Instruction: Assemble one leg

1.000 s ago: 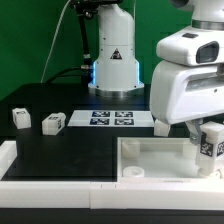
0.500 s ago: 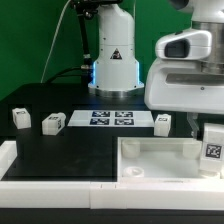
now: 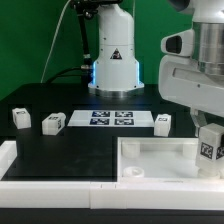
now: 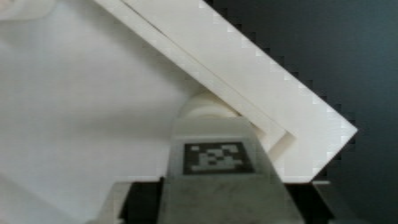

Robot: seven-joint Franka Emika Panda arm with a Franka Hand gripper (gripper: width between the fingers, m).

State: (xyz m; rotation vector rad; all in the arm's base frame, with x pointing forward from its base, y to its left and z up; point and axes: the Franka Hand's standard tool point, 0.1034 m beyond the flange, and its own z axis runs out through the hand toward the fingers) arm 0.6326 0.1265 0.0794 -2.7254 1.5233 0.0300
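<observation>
From where I stand, the gripper (image 3: 207,138) has its jaws closed on the sides of the leg (image 3: 210,150). It holds the leg upright, tag facing out, over the end of the large white tray-like part (image 3: 150,160) that lies toward the exterior view's right. In the wrist view the leg (image 4: 217,152) sits squarely between the two fingers (image 4: 139,205), its far end aimed at a corner of that part. I cannot tell whether it touches. To my eye the job now is seating the leg in that corner, and alignment is what matters most. The leg should stand straight over the hole before any push down, since a tilt would likely catch it on the rim. A slow descent looks wise, with a grip firm enough that the leg cannot slip or twist. On the black table (image 3: 70,150), well apart from the work, a second leg (image 3: 162,121) lies just beside the marker board (image 3: 110,119). A third leg (image 3: 52,122) and a fourth leg (image 3: 20,117) lie toward the exterior view's left.
</observation>
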